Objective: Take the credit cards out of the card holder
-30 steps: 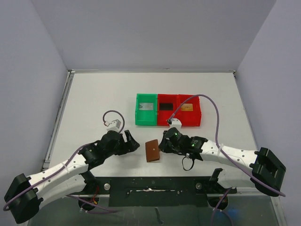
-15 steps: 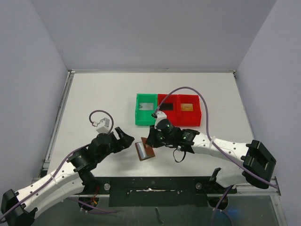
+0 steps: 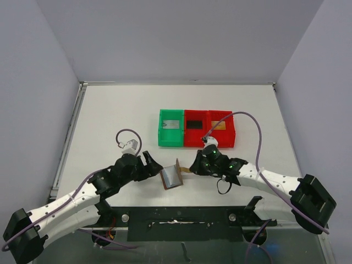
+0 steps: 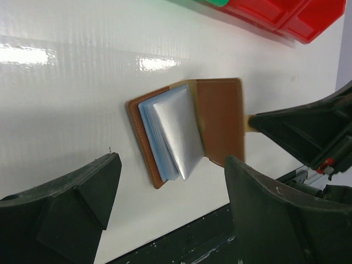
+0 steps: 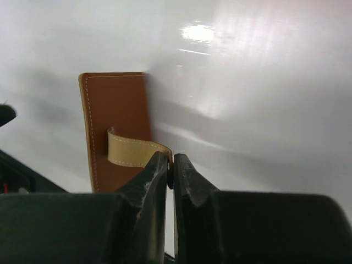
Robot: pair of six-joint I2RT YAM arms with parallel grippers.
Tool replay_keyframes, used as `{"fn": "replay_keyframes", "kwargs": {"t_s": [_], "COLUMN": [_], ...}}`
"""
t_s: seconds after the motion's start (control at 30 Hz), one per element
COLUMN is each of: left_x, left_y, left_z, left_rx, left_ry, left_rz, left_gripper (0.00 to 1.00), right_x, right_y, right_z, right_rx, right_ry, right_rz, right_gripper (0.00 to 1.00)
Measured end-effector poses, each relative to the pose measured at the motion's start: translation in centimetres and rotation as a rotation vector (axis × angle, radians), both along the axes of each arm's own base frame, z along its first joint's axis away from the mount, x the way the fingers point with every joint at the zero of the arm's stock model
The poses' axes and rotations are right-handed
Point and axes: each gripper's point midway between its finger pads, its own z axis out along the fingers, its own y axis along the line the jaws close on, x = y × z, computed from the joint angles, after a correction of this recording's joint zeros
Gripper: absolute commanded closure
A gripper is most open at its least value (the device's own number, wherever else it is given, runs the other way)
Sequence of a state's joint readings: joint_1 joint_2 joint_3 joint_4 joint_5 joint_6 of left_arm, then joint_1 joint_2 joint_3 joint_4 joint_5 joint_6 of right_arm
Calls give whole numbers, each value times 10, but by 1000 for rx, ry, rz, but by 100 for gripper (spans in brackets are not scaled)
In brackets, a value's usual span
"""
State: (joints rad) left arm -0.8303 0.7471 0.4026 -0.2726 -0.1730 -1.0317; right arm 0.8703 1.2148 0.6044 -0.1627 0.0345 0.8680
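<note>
Top external view tells me what has changed: a second ago the card holder (image 3: 171, 177) lay shut and flat, a plain brown rectangle between the two arms, and half a second ago it was only part open. Now its cover stands lifted and the grey-blue lining (image 3: 170, 179) faces up. The right gripper (image 3: 191, 169) has drawn back a little to the right and is pinched tight on the tab (image 3: 184, 169); my right wrist camera confirms it, both fingers pressed together on the pale strap with the brown cover hanging beside them. The left gripper (image 3: 157, 166) has come back in just beside the holder's left edge, jaws spread wide and touching nothing, with the open holder lying on the table (image 3: 110, 121) between its fingers in the left wrist view. The grey card (image 3: 172, 125) lies in the green tray (image 3: 163, 136), the black card (image 3: 193, 125) and the golden-orange card (image 3: 219, 126) in the red trays (image 3: 208, 138) behind. From above, the right fingertips are hidden under the wrist body. Glare on the shiny sleeves keeps me from telling whether anything sits inside them, and the trays are cut off at the top of the left wrist picture.
</note>
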Motion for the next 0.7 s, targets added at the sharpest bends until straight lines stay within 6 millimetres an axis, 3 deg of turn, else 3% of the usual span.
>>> {"fn": "replay_keyframes", "kwargs": {"t_s": [0.1,0.27,0.47,0.7], "left_x": [-2,-4,-6,-11], "left_y": [-12,-30,-48,-56], "left_z": [-8,-15,-25,-25], "left_rx": [-11,-29,-54,-70], "left_ry": [32,61,94,104], "left_rz": [-45,-118,-184,-217], "left_gripper": [26,30,36,37], "right_x": [2,-6,-13,-14], "right_y": [-32,-64,-68,-66], "right_z": [-20,-40,-48,-52], "right_rx": [-18,-21,-3,8], "right_ry": [38,79,112,126], "right_rz": [-95,-182,-197,-206], "right_gripper": [100,99,99,99]}}
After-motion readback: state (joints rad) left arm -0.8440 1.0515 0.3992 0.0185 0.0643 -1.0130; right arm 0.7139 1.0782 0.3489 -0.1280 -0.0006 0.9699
